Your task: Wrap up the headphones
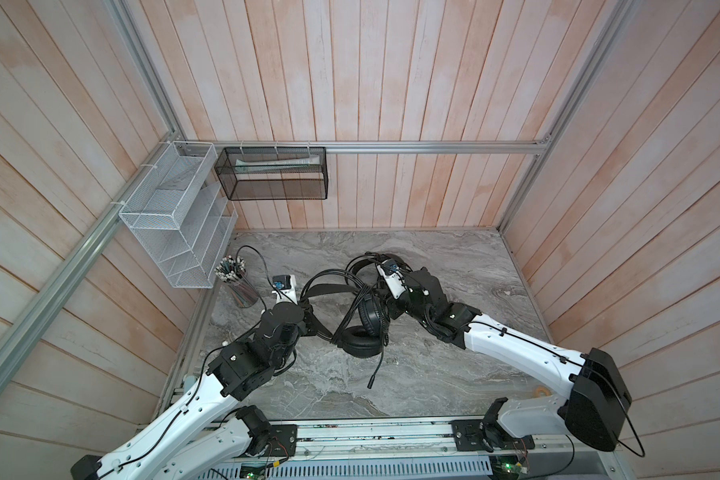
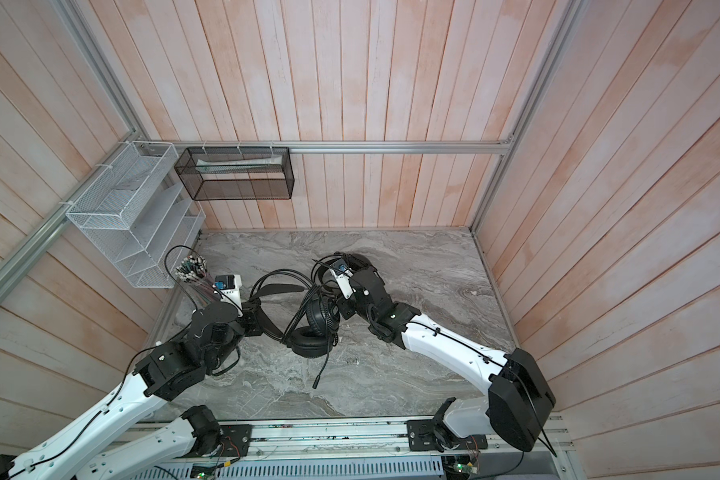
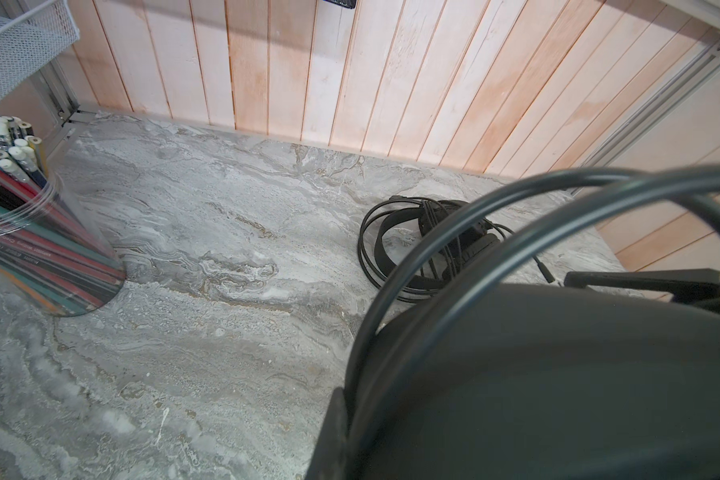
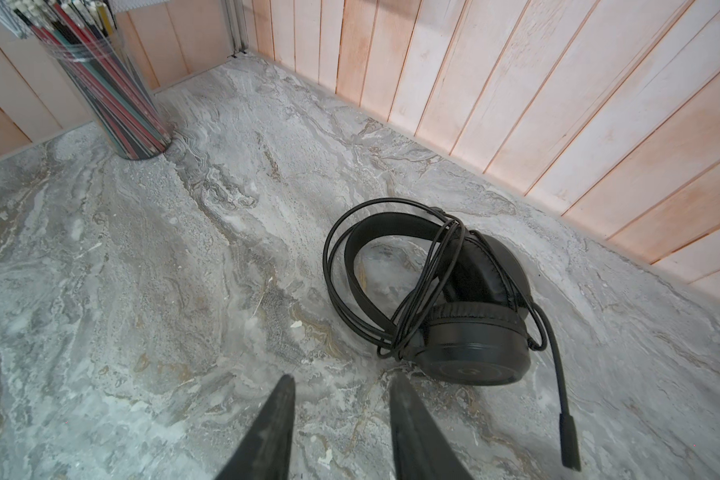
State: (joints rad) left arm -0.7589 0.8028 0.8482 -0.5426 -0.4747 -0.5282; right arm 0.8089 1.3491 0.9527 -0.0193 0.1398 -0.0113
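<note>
Counted two headsets. Found the far headset (image 4: 474, 299) lying at the back of the table (image 1: 454, 291) with its cable wound round band and cups; judged it done. Judged the near headset (image 1: 364, 328), mid-table, only partly wrapped: saw loops over its band, and the boom mic sticking out toward the front. Saw the left pincer (image 1: 313, 322) clamped on its band, and the right pincer (image 4: 339, 376) apart, empty, near the far headset. Counted also one cup (image 1: 238, 286) of pencils, one white rack (image 1: 163, 216) and one black rack (image 1: 273, 174).

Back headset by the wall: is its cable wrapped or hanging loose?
Wrapped. The right wrist view shows the cable coiled in several loops around the back headset; only the boom mic sticks out.
</note>
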